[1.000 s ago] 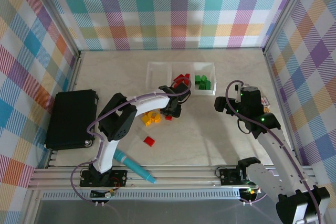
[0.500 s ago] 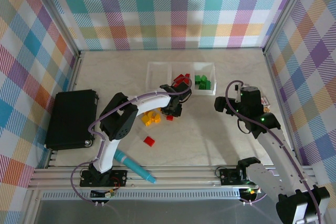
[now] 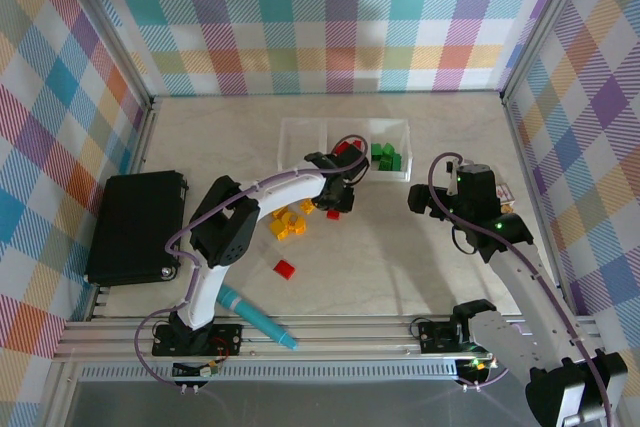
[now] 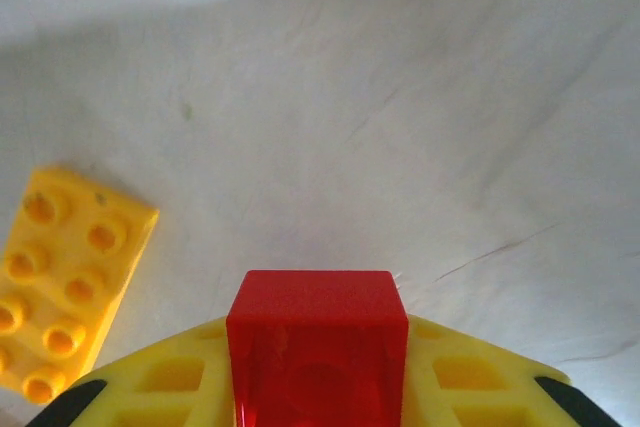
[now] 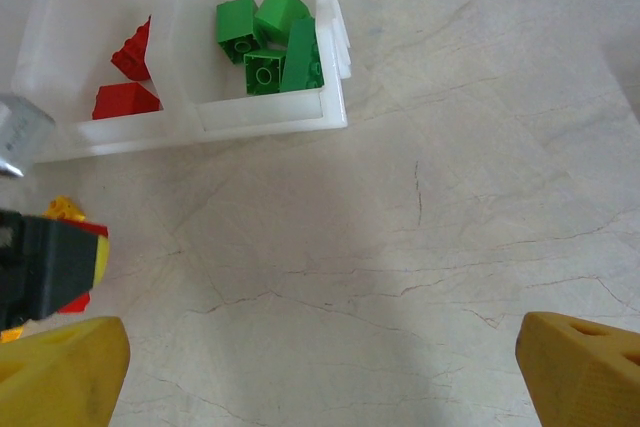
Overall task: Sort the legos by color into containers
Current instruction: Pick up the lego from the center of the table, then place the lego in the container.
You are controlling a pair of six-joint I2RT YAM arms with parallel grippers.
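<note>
I see the pale marbled surface (image 3: 400,247) under both arms, with a flat black box (image 3: 135,225) lying at its left edge. The white three-part tray (image 3: 302,142) sits towards the far side. My left arm stretches out to it, and the left tool (image 3: 335,197) hangs just in front of the tray's near wall (image 5: 270,119), by the middle compartment.

The left tool is clamped on one red brick (image 4: 318,347). In the left wrist view that brick sits squarely between the yellow fingers (image 4: 470,387), above bare surface. A single yellow brick (image 4: 70,292) lies flat just to its left.

The right tool (image 3: 420,199) hovers over open surface to the right of the tray. Its jaws are spread wide, its fingers (image 5: 580,367) far apart and holding nothing.

A teal pen (image 3: 258,315) lies near the left arm's base.

The green bricks (image 5: 270,37) are piled in the right compartment and a few red bricks (image 5: 125,77) in the middle one. A cluster of yellow bricks (image 3: 288,222) lies on the surface beside the left arm. One loose red brick (image 3: 285,268) lies nearer to me, apart from the cluster.
</note>
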